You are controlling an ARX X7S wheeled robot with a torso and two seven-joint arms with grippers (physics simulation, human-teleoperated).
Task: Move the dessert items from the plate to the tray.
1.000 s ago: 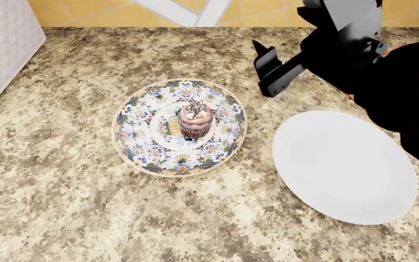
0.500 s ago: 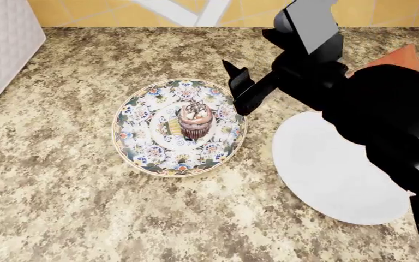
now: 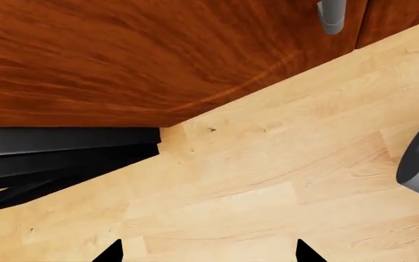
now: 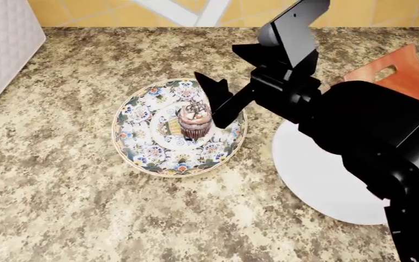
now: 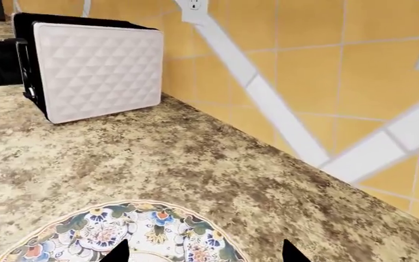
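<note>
The chocolate cupcake (image 4: 195,121) sits at the centre of the patterned plate (image 4: 140,147) on the tabletop (image 4: 64,207). Just right of it, the right pincer (image 4: 220,103) is spread wide and empty. It should straddle the cupcake's wrapper low, close gently, then carry it right to the tray (image 4: 406,73).

Two plates: one patterned plate (image 4: 140,139), one plain white plate (image 4: 318,174). One cupcake (image 4: 195,121), one tray (image 4: 406,73), one white appliance (image 4: 2,46).
</note>
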